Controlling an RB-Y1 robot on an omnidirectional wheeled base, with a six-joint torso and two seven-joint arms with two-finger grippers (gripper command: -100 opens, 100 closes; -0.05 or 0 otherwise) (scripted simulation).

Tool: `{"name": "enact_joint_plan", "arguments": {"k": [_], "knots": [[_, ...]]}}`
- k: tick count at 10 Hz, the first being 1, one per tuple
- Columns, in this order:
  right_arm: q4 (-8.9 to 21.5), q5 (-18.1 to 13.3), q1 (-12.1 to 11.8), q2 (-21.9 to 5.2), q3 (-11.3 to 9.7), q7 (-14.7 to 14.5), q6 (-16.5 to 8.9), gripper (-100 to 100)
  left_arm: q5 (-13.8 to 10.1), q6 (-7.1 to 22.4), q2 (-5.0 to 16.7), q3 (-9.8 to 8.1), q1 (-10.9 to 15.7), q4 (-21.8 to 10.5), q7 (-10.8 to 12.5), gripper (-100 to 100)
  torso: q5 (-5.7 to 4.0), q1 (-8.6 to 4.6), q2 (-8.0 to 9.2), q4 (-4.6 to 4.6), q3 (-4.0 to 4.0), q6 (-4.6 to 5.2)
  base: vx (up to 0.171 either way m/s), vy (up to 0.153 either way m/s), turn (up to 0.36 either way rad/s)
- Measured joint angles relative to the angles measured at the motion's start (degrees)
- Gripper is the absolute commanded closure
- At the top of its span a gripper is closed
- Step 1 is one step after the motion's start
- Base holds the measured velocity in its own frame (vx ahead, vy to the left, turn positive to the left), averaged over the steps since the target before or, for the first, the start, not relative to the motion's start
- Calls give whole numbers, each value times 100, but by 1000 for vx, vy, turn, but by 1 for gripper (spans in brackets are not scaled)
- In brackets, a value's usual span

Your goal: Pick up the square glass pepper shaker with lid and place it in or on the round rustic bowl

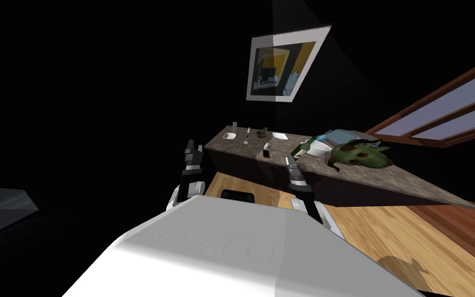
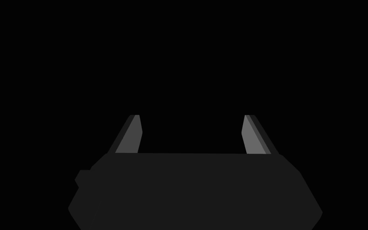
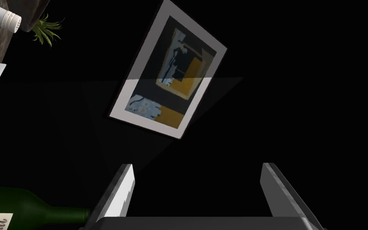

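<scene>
Left gripper [image 1: 193,146]: fingers spread, empty
Pepper shaker [image 1: 266,152]: small, dark, on the stone counter [image 1: 386,178], ahead between both grippers, nearer the right
Right gripper [image 1: 289,160]: fingers apart, empty
Green bottle [image 1: 300,147]: lying just beside the right gripper

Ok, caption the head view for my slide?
Open left end effector and open right end effector hover before a long speckled brown countertop, the right near a dark green bottle.

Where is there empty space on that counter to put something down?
The countertop is bare along the stretch beyond the green lumpy thing, away from the white dish. It is crowded from the green bottle to that lumpy thing.
</scene>
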State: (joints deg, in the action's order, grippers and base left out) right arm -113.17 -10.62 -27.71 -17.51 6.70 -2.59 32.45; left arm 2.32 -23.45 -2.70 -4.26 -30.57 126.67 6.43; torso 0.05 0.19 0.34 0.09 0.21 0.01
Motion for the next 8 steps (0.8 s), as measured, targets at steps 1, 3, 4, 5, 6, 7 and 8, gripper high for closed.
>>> {"name": "enact_joint_plan", "arguments": {"k": [1,3,4,5,6,7,8], "knots": [[216,-124,43,-66,29,-93,21,-100,0,0,0,0,0,0,0,0,0,5,-4,-1,-3,-1,-94,80,72],[551,-437,46,-324,140,-321,-37,-100,0,0,0,0,0,0,0,0,2,10,5,1,2,-1,-86,78,53],[693,-504,74,-399,179,-381,-47,-100,0,0,0,0,0,0,0,0,1,3,-5,-1,-2,0,-64,53,42],[917,-611,169,-513,209,-449,-68,-100,0,0,0,0,0,0,0,0,0,-3,-9,-2,-5,-1,-72,78,83],[1057,-771,186,-615,210,-565,-144,-100,0,0,0,0,0,0,0,0,1,4,-8,-2,-5,-1,-51,82,88],[1196,-912,167,-766,243,-675,-196,-100,0,0,0,0,0,0,0,0,2,5,-13,-3,-7,-1,-17,54,26],[1309,-968,178,-852,270,-723,-210,-100,0,0,0,0,-1,0,0,0,0,-2,-23,-4,-13,0,-2,49,59]]}}
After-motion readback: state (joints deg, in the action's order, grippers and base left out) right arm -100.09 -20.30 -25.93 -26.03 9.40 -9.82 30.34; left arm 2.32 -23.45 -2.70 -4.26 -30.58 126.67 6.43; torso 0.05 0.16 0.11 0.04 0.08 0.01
